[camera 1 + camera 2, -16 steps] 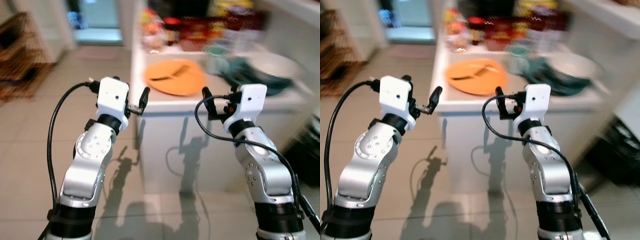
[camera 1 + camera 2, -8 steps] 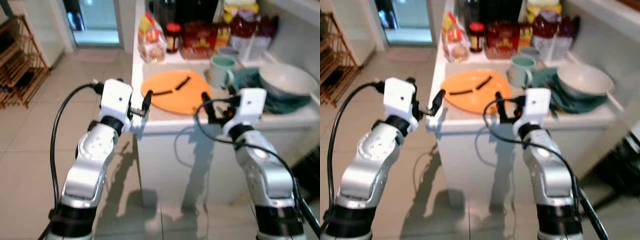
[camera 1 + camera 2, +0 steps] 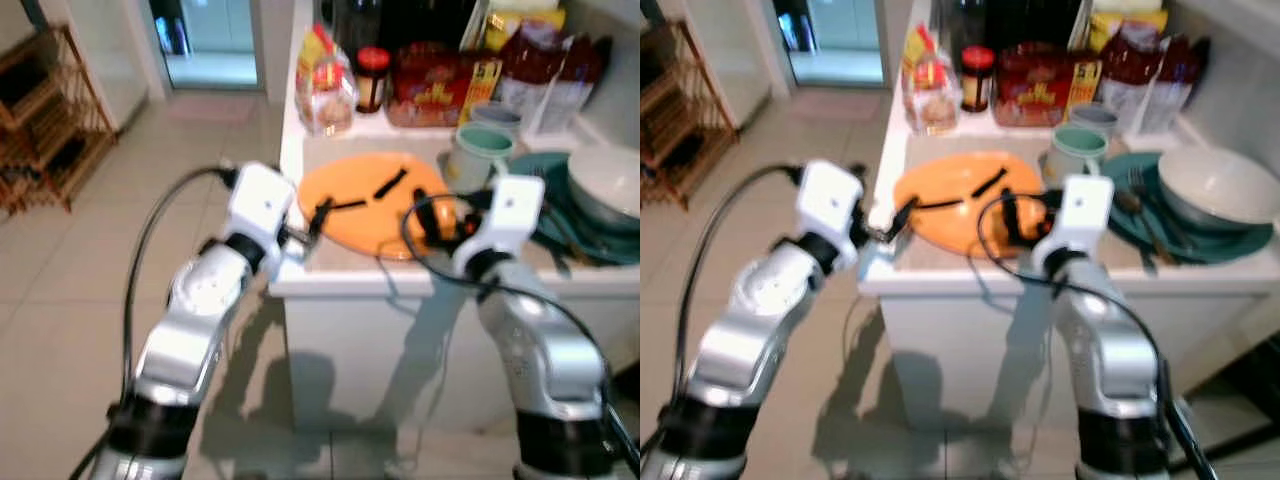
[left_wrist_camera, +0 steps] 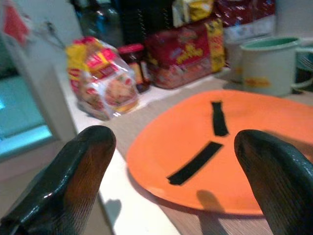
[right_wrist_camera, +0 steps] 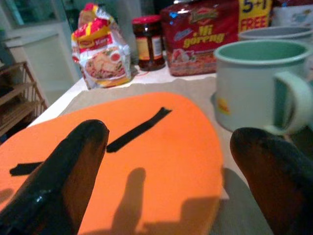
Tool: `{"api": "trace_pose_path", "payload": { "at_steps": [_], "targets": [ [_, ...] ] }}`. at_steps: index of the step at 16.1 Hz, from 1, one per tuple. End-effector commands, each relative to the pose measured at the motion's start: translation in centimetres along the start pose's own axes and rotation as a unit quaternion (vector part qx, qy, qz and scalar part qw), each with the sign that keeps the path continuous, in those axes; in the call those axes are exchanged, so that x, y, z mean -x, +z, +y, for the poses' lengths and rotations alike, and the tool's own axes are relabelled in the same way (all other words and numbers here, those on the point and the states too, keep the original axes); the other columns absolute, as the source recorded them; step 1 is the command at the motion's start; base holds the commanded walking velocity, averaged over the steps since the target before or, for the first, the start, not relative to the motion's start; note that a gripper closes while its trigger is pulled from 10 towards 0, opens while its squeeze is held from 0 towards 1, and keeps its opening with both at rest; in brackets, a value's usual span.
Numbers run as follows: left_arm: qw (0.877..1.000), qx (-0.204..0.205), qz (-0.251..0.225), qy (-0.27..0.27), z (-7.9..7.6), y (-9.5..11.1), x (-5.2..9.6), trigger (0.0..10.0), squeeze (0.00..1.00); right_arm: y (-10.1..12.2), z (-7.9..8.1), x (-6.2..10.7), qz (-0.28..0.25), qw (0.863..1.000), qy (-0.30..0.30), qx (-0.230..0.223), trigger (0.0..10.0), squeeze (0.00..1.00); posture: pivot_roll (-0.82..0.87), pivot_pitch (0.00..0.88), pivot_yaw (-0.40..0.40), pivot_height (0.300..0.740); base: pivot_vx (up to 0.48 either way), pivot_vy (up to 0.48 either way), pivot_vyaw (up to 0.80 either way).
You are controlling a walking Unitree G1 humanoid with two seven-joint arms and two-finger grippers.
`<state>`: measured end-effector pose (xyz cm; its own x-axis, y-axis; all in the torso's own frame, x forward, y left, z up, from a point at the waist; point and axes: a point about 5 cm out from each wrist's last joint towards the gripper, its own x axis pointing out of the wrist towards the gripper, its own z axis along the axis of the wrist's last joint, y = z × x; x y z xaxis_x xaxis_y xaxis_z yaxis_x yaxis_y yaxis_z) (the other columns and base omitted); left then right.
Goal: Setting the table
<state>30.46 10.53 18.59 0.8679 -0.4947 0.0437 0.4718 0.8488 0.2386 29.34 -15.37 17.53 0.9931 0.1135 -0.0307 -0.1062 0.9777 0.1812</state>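
A white counter fills the upper right of the head views, above a floor of pale tiles. On it, near the front edge at the frame centre, lies an orange plate with two black strips. A pale green mug stands just right of the plate, and food packets line the back. The left gripper hovers at the plate's left rim, fingers spread. The right gripper hovers over its right part, fingers also spread apart.
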Motion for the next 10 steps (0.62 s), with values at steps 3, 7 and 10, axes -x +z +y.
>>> {"api": "trace_pose_path", "payload": {
  "at_steps": [3, 7, 10],
  "targets": [
    [0.999, 0.018, 0.006, -0.037, 0.8, -0.7, -1.6, 10.0, 0.0, 0.1, -0.4, 0.9, 0.021, 1.0, -0.014, -0.017, 10.0, 0.0, 0.03, 0.0, -0.033, 0.74, 0.0, 0.0, 0.0],
    [0.998, 0.041, 0.006, -0.056, 0.8, -1.5, -4.4, 10.0, 0.0, 0.5, -1.0, 1.4, 0.028, 0.999, -0.031, -0.03, 10.0, 0.0, -0.02, 0.0, -0.013, 0.74, 0.0, 0.0, 0.0],
    [0.998, 0.031, 0.013, -0.055, 0.8, -1.7, -6.0, 10.0, 0.0, 0.8, -1.1, 1.6, 0.03, 0.998, -0.032, -0.036, 10.0, 0.0, -0.03, 0.0, -0.013, 0.74, 0.0, 0.0, 0.0]
  ]
}}
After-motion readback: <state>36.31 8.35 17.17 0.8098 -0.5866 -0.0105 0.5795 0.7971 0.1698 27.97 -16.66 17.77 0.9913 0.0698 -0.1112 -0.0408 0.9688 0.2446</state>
